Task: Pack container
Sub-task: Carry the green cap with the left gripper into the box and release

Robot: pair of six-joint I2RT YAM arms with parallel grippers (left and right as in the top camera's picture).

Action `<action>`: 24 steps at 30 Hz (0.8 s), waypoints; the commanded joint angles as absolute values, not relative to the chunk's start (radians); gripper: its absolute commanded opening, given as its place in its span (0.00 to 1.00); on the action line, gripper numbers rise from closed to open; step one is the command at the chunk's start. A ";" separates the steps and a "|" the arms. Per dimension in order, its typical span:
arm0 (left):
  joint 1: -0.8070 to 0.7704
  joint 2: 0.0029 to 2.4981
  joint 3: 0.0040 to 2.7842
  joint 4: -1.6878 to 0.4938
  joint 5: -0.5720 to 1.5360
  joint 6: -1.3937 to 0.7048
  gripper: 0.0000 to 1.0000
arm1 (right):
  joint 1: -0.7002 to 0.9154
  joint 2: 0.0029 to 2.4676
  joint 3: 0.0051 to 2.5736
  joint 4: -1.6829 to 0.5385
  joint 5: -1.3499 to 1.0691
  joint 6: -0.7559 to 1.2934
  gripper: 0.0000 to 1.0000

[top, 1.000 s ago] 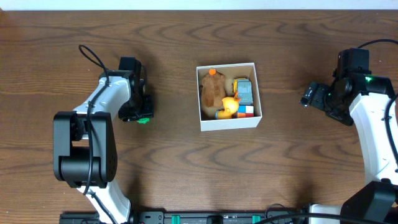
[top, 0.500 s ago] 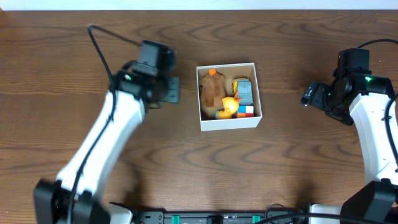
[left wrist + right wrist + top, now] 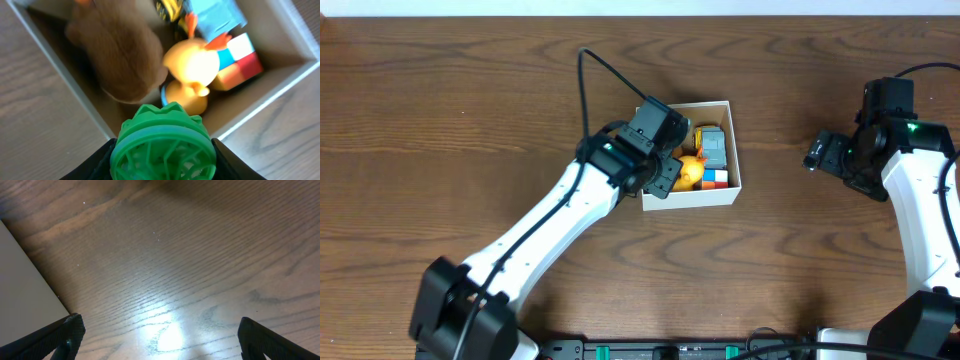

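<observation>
The container (image 3: 724,193) is a small white-walled box with a tan inside, at the table's middle. It holds a brown plush toy (image 3: 117,55), a yellow duck (image 3: 692,172), a blue toy (image 3: 714,148) and a red-white-blue cube (image 3: 717,178). My left gripper (image 3: 663,172) is over the box's left part, shut on a green lattice ball (image 3: 163,147), which hangs above the box's near wall (image 3: 255,104). My right gripper (image 3: 157,340) is open and empty, over bare wood to the right of the box (image 3: 25,295).
The brown wooden table (image 3: 470,120) stretches around the box. The right arm (image 3: 910,190) stands at the right edge, the left arm (image 3: 540,235) reaches diagonally from the lower left.
My left arm has swung from the table's left side to the right, carrying the green ball over the box. The right arm has not moved.
</observation>
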State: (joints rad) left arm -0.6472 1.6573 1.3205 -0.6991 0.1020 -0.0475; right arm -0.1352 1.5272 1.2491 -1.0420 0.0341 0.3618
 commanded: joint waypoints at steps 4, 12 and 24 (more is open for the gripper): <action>-0.648 1.699 1.315 -0.700 0.094 -0.031 0.40 | -0.136 1.528 1.246 -1.040 0.044 0.350 0.99; -0.646 1.689 1.315 -0.698 0.094 -0.030 0.70 | -0.136 1.528 1.246 -1.042 0.044 0.350 0.99; -0.564 1.515 1.315 -0.781 -0.089 -0.044 0.74 | -0.117 1.524 1.246 -1.030 0.054 0.273 0.99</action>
